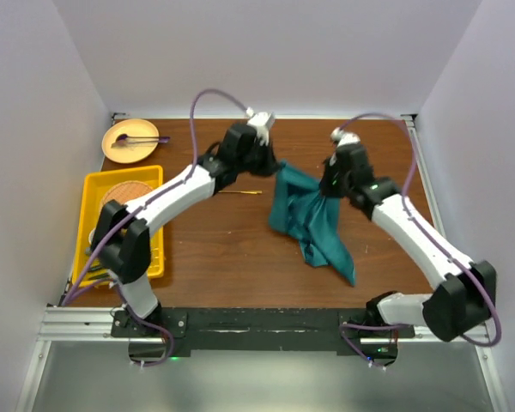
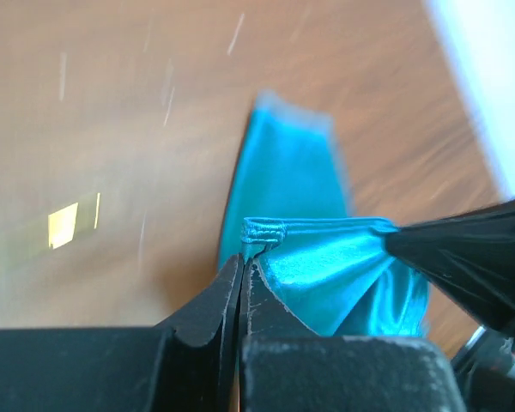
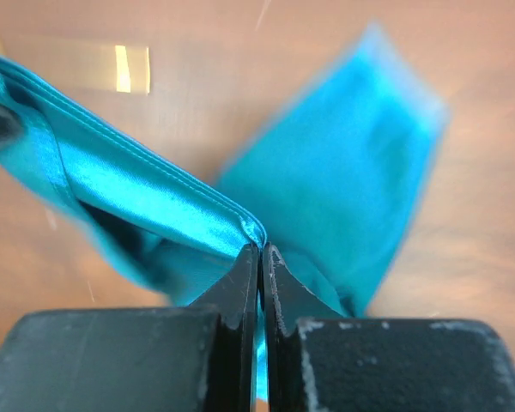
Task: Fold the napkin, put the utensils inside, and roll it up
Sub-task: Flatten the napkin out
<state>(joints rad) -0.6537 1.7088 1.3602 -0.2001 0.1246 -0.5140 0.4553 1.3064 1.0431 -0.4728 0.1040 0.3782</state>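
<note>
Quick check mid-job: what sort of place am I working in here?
Probably a lab robot cell, not a dining room: plain white panels box in a wooden table, and a metal mounting rail runs along its near edge.

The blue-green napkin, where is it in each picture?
Top view: the napkin is bunched near the middle of the wooden table.
Left wrist view: napkin at centre and lower right, corner pinched by the left hand.
Right wrist view: napkin across the middle, edge pinched by the right hand.
Shared landmark: the wooden table under it.
</note>
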